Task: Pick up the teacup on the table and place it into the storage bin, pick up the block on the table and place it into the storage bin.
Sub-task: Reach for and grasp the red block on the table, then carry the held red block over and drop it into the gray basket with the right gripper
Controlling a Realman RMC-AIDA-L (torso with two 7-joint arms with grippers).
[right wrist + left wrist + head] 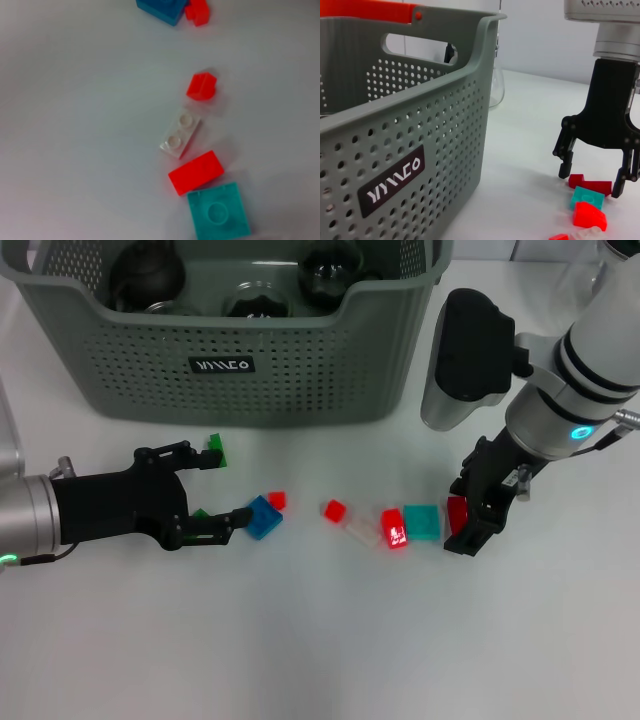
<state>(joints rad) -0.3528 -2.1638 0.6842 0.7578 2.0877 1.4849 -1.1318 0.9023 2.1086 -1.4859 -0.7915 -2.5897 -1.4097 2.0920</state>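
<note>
The storage bin (240,350) fills the upper left and centre of the head view, its black label facing the camera, and dark rounded vessels lie inside it along the top edge of the frame, too cut off to tell whether any is a teacup. Below it, on the white tabletop (330,640), a loose row of small blocks runs across the middle of the frame: a green block (216,449) at centre left, a blue block (263,517) with a small red block (276,500) touching its upper right corner, then another red block (334,510), a clear white block (359,530), a bright red block (394,528) and a teal block (422,523) lying side by side. At the right end of the row a dark red block (457,514) sits between the fingers of the right hand (472,523), which points down at the tabletop at centre right; the left wrist view shows its fingers spread wide on either side of that block, tips close to the surface, not closed on it. The left hand (215,490) reaches in from the left edge at mid height, lying low over the tabletop with its fingers wide apart, the upper one near the green block and the lower one just beside the blue block, with another bit of green (199,513) showing between them. It holds nothing.
</note>
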